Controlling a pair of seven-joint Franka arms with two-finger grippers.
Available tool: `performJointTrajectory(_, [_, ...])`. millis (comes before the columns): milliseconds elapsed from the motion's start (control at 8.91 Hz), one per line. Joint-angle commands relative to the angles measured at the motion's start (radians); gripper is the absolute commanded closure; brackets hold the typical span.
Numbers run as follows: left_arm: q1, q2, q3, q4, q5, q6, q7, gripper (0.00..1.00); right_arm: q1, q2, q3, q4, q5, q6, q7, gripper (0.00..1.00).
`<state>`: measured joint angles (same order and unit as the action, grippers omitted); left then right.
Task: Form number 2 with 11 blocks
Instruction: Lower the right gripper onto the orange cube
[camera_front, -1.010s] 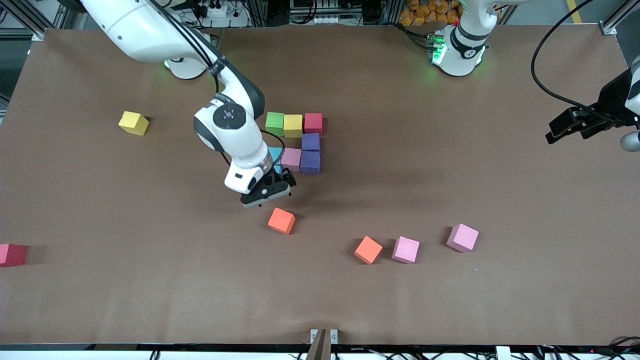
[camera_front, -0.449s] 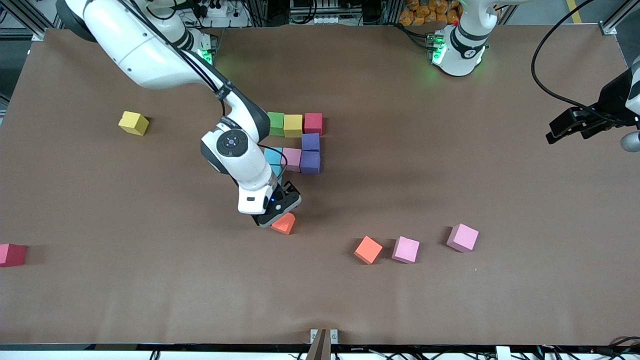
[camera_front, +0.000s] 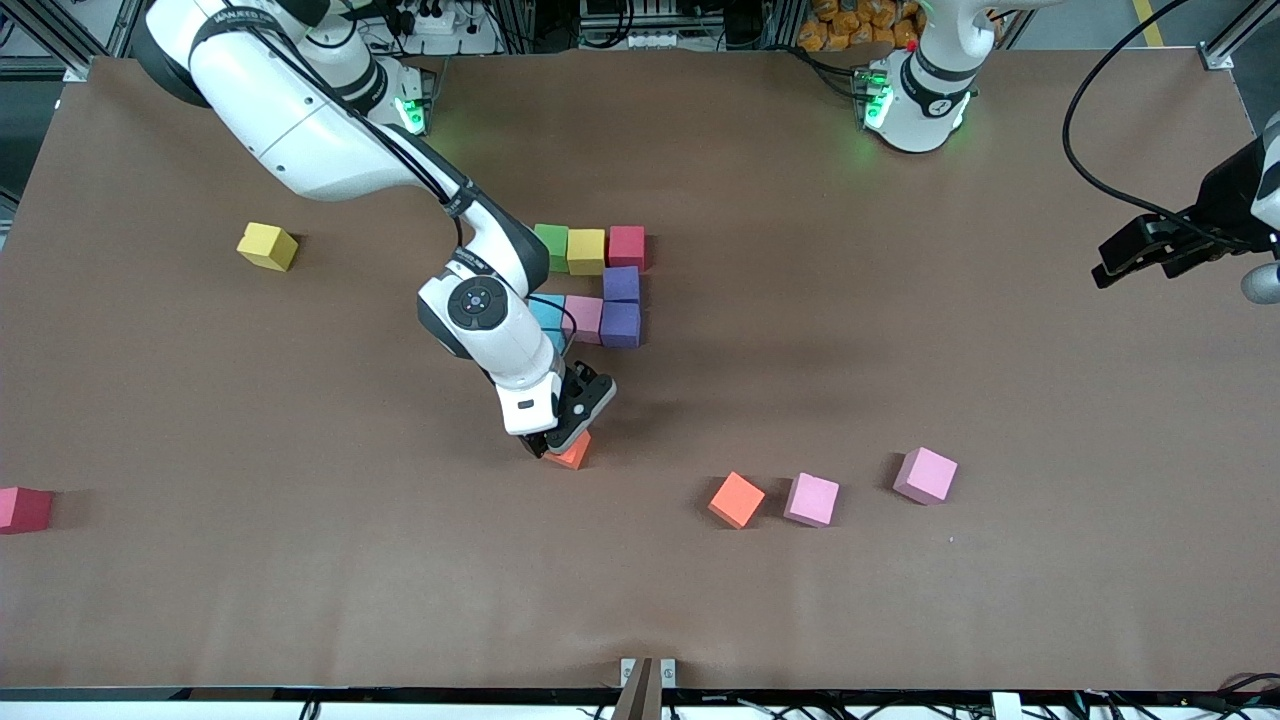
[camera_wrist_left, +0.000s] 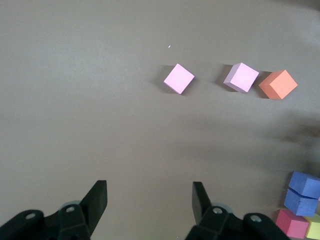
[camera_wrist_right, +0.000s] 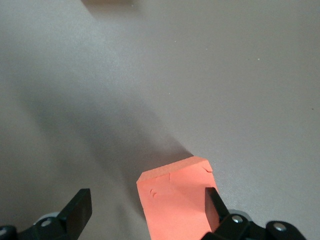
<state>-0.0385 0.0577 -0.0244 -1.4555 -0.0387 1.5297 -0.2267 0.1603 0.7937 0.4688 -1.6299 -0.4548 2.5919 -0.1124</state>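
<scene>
Bare table (camera_front: 300, 560) around orange block (camera_front: 572, 455).

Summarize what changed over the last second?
The right tool came down from over the bare table beside the partial 2 onto the nearer orange block; its fingers are open around it, nothing gripped yet. The block hasn't moved. The left tool waits, open, at its end of the table; all other blocks stayed put.

Brown table (camera_front: 900, 620), and cubes all over it. A cluster mid-table: green (camera_front: 551, 243), yellow (camera_front: 586, 250), red (camera_front: 627, 246), two purple (camera_front: 621, 305), pink (camera_front: 583, 318), light blue (camera_front: 547, 312). Nearer the camera sit two orange cubes (camera_front: 736, 499), two pink cubes (camera_front: 811, 499). A lone yellow cube (camera_front: 267, 245) and red cube (camera_front: 24, 508) lie toward the right arm's end.
</scene>
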Motion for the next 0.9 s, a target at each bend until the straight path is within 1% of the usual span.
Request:
performJointTrajectory(0, [0.005,0.002,0.000,0.011,-0.029,-0.002,-0.010,0.23,0.010,0.036,-0.019,0.042,0.005,-0.001,-0.137,0.00])
performJointTrajectory(112, [0.006,0.002,0.000,0.011,-0.029,-0.002,-0.010,0.23,0.010,0.036,-0.031,0.053,0.004,-0.003,-0.154,0.00])
performJointTrajectory(337, [0.006,0.002,0.000,0.011,-0.030,-0.002,-0.011,0.23,0.011,0.036,-0.032,0.073,0.007,-0.012,-0.162,0.00])
performJointTrajectory(786, [0.005,0.002,0.000,0.011,-0.030,-0.002,-0.011,0.23,0.019,0.051,-0.038,0.076,0.007,-0.004,-0.161,0.00])
